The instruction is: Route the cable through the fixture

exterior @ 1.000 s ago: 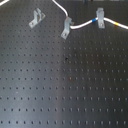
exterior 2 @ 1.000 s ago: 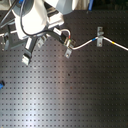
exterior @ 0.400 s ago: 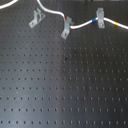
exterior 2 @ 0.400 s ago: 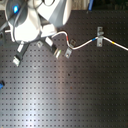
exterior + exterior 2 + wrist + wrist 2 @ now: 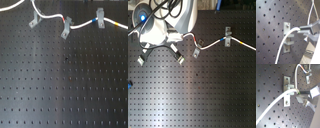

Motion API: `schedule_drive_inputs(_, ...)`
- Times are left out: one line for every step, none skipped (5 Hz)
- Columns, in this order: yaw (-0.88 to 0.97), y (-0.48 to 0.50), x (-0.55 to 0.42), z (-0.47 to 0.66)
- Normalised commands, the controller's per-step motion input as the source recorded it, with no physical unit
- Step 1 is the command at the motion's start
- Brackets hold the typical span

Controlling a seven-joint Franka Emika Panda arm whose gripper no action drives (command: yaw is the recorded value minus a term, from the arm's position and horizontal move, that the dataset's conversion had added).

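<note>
Jaws shut on cable (image 5: 286, 41), just beside grey fixture (image 5: 287, 36) on perforated board (image 5: 65, 90).

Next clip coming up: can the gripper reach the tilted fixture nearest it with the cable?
Probably yes. In the first wrist view the fingers grip the cable just beside the fixture, with only bare board between them.

A laboratory or robotics test bench. The surface (image 5: 65, 90) is a flat black metal breadboard drilled with an even grid of small holes, filling both exterior views. Small grey bare-metal clips (image 5: 65, 29) are bolted into it, toward twelve o'clock in the first exterior view. A white robot arm (image 5: 165, 25) with black hoses stands over the board.
</note>
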Motion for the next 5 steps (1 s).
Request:
schedule_drive_inputs(-0.36, 0.007, -0.260, 0.16)
schedule_drive_inputs(-0.41, -0.018, -0.209, 0.18)
schedule_drive_inputs(-0.49, -0.029, -0.154, 0.16)
schedule_drive_inputs(-0.49, -0.046, -0.155, 0.16)
schedule_drive_inputs(-0.38, -0.084, -0.204, 0.13)
